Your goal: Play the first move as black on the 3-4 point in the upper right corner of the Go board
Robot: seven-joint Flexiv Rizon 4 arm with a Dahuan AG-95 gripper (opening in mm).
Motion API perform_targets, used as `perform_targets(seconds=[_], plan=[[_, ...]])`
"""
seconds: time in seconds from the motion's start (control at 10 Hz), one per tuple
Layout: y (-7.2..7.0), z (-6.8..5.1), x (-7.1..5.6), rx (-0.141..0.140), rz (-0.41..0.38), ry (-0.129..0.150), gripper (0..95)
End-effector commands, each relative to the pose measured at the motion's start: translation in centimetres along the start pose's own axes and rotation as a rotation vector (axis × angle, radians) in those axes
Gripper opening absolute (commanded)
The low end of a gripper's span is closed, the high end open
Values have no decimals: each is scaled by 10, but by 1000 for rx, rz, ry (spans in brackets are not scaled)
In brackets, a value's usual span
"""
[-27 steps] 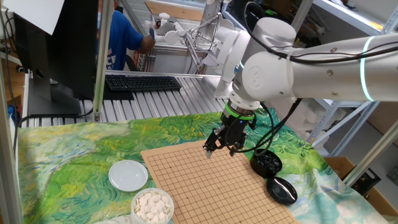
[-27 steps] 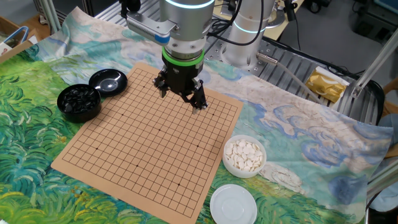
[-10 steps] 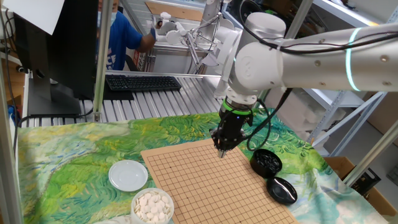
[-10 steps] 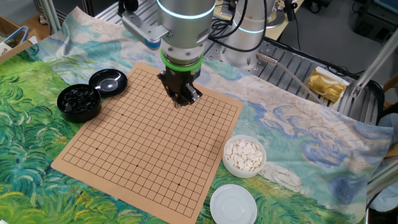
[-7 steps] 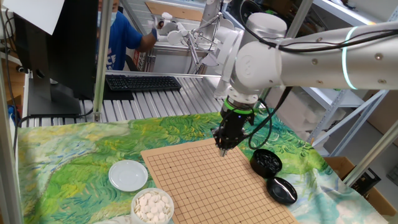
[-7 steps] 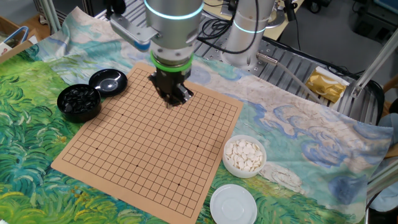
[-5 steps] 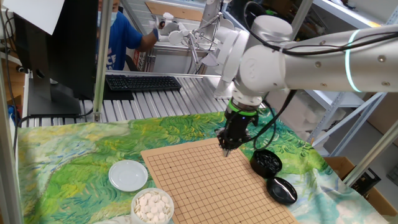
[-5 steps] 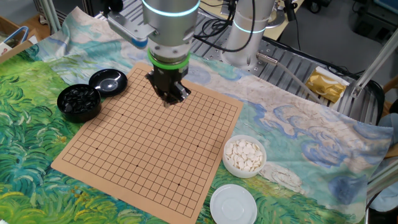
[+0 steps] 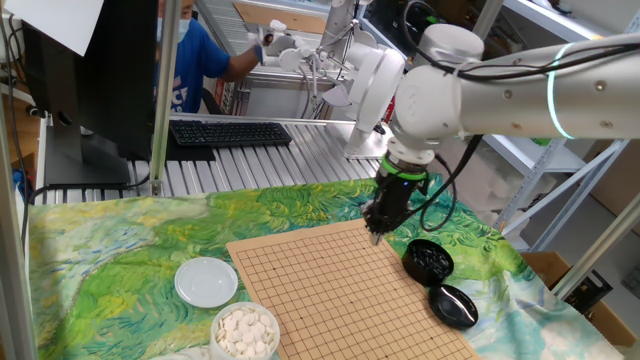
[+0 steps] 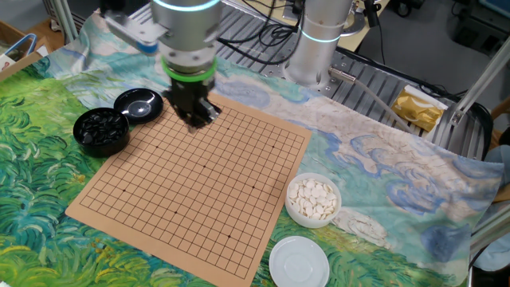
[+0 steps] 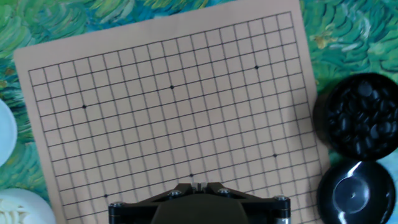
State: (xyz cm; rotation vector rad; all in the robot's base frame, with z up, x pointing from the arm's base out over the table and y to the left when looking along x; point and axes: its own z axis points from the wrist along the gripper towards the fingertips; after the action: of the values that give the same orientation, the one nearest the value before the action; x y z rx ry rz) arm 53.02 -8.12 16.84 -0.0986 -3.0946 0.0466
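**Gripper shifts toward black-stone bowl**

Gripper [image 10: 194, 121] has moved from mid-board to the Go board [image 10: 199, 191] corner nearest the black bowl; hangs well above the grid. Fingers look drawn together w/ nothing seen between them, but tips too small to be sure: can't tell. Black stones [image 11: 362, 118] sit heaped in their bowl [image 10: 101, 131] at 3 o'clock in hand view, lid [image 10: 139, 104] beside it. Board bare. White stones [image 10: 312, 199] and white lid [image 10: 299, 262] unmoved.
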Motion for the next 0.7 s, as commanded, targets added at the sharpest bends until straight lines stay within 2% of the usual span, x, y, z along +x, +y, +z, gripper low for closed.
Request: perform_targets(seconds=[0.1,0.7], plan=[[-12,-1,-6,0,-21,3,0],[-53,-12,-30,1,-70,7,0]])
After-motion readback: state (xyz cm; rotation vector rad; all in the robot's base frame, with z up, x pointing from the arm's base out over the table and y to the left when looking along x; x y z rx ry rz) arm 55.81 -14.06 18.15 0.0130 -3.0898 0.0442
